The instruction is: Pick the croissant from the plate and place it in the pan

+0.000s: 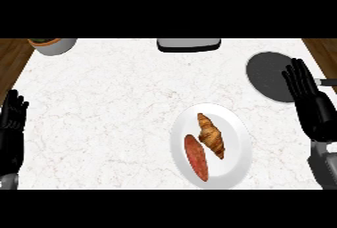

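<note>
Marble table (99, 111): croissant (212, 136) and red item (196, 156) lie together on plate (239, 147). Right hand (310, 104) overlaps pan (263, 73), fingers (296, 76) straight, apart; left hand (10, 127) rests at left edge, fingers (14, 106) straight.

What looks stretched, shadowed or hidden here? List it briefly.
Head view: even, flat light on the counter, no glare; the round plate looks taller than wide; the croissant casts hardly any shadow; the open right hand hides part of the pan; the left hand rests open at the left edge.
</note>
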Motion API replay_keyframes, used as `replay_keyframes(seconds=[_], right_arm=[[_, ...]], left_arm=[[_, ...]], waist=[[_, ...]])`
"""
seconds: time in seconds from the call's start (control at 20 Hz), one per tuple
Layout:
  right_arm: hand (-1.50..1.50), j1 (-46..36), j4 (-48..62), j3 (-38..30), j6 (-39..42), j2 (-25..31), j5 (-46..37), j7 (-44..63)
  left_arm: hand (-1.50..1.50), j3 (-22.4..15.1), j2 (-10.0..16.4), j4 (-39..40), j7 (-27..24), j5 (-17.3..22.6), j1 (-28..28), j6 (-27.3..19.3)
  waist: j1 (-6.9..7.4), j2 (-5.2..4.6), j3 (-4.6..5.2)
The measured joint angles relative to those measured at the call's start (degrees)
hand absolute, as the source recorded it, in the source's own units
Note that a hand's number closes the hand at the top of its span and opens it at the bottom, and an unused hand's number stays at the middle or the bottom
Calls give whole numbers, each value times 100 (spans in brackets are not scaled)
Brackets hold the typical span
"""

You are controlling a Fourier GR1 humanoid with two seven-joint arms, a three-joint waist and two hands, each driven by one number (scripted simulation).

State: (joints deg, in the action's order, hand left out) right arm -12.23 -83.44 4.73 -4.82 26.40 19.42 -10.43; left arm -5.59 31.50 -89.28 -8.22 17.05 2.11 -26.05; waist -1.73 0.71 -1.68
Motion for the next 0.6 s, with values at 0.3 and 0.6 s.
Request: replay_keyframes(seconds=[0.3, 0.6], right_arm=[[-150, -683, 985, 379, 118, -70, -197, 947], [-150, -806, 1803, 1237, -857, 152, -2051, 1231]], left_arm=[[0, -710, 160, -154, 525, -194, -602, 673], [0, -1346, -9, -237, 1029, -217, -922, 1112]], waist=[[216, -145, 126], [264, -177, 180]])
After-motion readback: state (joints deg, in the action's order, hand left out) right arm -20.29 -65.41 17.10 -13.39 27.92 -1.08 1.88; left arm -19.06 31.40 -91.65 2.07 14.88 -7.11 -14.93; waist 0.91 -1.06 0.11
